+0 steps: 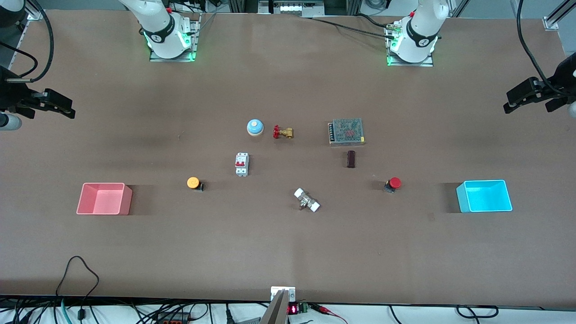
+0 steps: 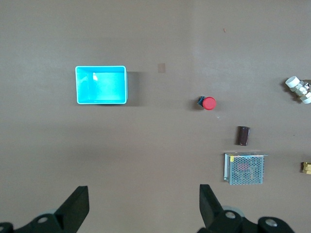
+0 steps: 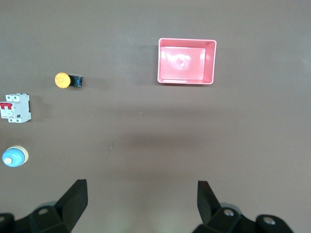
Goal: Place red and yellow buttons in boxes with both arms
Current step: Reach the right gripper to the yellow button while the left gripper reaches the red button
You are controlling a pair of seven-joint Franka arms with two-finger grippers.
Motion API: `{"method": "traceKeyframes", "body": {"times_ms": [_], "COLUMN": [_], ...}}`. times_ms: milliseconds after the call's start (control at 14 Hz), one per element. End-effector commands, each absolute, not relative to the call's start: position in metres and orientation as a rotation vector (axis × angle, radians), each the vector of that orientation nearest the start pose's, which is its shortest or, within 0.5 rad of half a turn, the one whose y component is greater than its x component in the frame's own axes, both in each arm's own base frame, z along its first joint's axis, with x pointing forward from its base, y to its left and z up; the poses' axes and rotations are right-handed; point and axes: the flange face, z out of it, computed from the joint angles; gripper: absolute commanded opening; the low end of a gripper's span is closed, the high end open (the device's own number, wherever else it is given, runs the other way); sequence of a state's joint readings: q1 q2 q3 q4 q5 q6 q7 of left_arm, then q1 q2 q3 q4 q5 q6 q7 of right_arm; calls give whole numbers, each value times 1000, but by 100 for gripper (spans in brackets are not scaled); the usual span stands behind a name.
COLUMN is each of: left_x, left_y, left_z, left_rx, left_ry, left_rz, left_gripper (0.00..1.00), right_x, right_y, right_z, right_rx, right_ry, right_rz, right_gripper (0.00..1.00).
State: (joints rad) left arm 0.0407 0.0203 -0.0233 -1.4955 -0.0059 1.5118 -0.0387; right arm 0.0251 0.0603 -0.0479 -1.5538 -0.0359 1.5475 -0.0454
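The yellow button (image 1: 193, 182) lies on the table beside the pink-red box (image 1: 127, 200), toward the right arm's end. They also show in the right wrist view: button (image 3: 62, 80), box (image 3: 186, 80). The red button (image 1: 394, 183) lies beside the cyan box (image 1: 461, 198), toward the left arm's end. They also show in the left wrist view: button (image 2: 209, 103), box (image 2: 101, 101). Both boxes are empty. My right gripper (image 1: 67, 109) (image 3: 142, 199) hangs open and empty high over its end of the table. My left gripper (image 1: 510, 104) (image 2: 143, 204) hangs open and empty high over its end.
Mid-table stand a blue-domed bell (image 1: 254, 127), a red-handled brass valve (image 1: 282, 132), a white circuit breaker (image 1: 241, 164), a mesh-topped metal power supply (image 1: 346, 131), a small dark block (image 1: 351, 159) and a white-capped metal fitting (image 1: 307, 200).
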Motion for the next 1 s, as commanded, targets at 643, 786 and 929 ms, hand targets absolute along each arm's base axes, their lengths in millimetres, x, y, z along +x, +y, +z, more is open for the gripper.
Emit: {"method": "traceKeyframes", "body": {"times_ms": [643,786,929], "left_x": [583,603,620], "left_y": [-13,-31,-51], "left_z": [597,563,524], "left_rx": [-3148,-3147,-3140], "left_ry": [-29,-23,-69], "left_rz": [92,121,172], "left_gripper": [100,100,100], "right_x": [592,608,622], "right_y": [-25,-11,13], "right_z": [558,526,493], "right_rx": [-3140,-3136,-3133], "right_ry": [-15,-36,-88], "right_rz": [157,197,235], "right_gripper": [100,100,100]}}
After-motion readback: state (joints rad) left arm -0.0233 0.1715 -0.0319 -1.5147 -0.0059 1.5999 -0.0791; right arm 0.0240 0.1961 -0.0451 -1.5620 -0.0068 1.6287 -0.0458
